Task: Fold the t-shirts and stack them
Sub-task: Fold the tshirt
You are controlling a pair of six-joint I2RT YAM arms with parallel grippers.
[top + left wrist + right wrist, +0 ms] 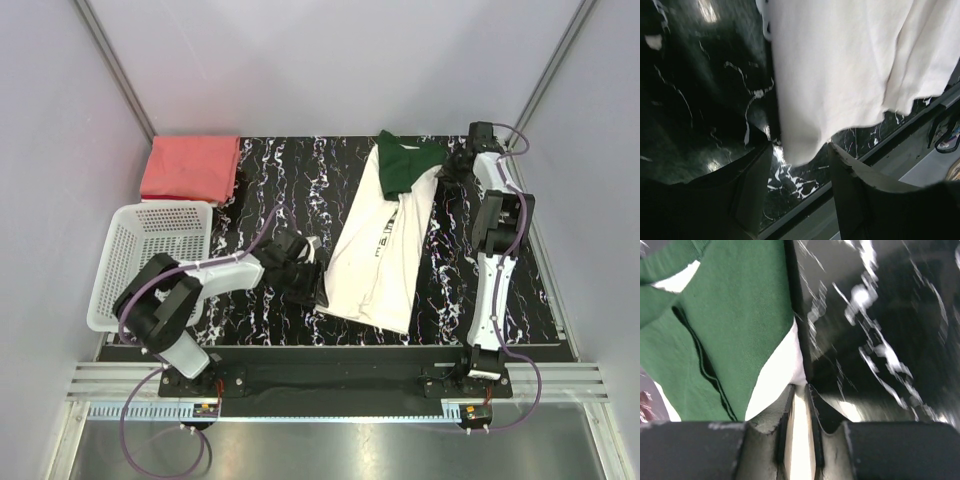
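black marbled table [270, 170] carried the cream-white t-shirt [385, 250], spread on a slant right of centre with its green collar at the far end and its hem toward the arms. the salmon-red t-shirt [190, 168] lay folded in the far left corner, beyond the white mesh basket [165, 207]. the left gripper [800, 146] sat low at the near left hem corner, jaws apart, the cloth corner between the tips but not pinched. the right gripper [800, 387] was at the far right shoulder, jaws narrow, with a strip of pale cloth nipped between them beside the green sleeve. the step looked like taking hold of opposite ends for a fold. to do it well, the left would need to bite well in from the edge and through every layer. both ends should then lift together and level, keeping the cloth taut so the crease lands straight.
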